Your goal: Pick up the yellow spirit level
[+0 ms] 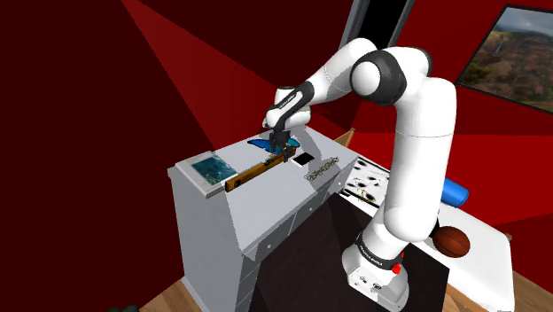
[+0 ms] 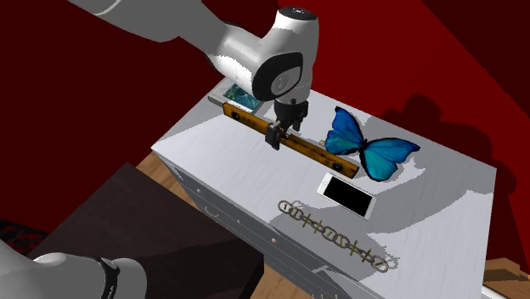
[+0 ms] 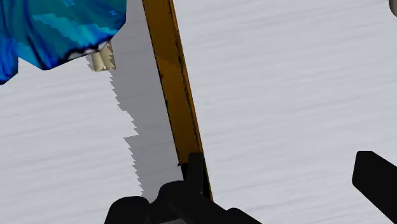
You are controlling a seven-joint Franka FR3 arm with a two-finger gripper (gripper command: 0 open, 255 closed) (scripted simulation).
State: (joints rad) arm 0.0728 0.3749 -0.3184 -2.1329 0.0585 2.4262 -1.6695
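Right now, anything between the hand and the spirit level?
Nothing visible. The open hand hangs right at the orange-yellow spirit level on the grey cabinet top, and the wrist view shows one finger close by its edge. The blue butterfly sits beside the level further along, not under the hand.

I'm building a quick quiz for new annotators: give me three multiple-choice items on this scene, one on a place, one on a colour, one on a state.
1. The phone lies: A) between the butterfly and the chain; B) on top of the butterfly; C) under the chain.
2. The butterfly is: A) red; B) blue; C) green.
3. By the spirit level, the fingers are: A) shut on it; B) open; C) shut on the chain.
Answers: 1 A, it sits between them; 2 B, its wings are blue; 3 B, they stand apart in the wrist view.
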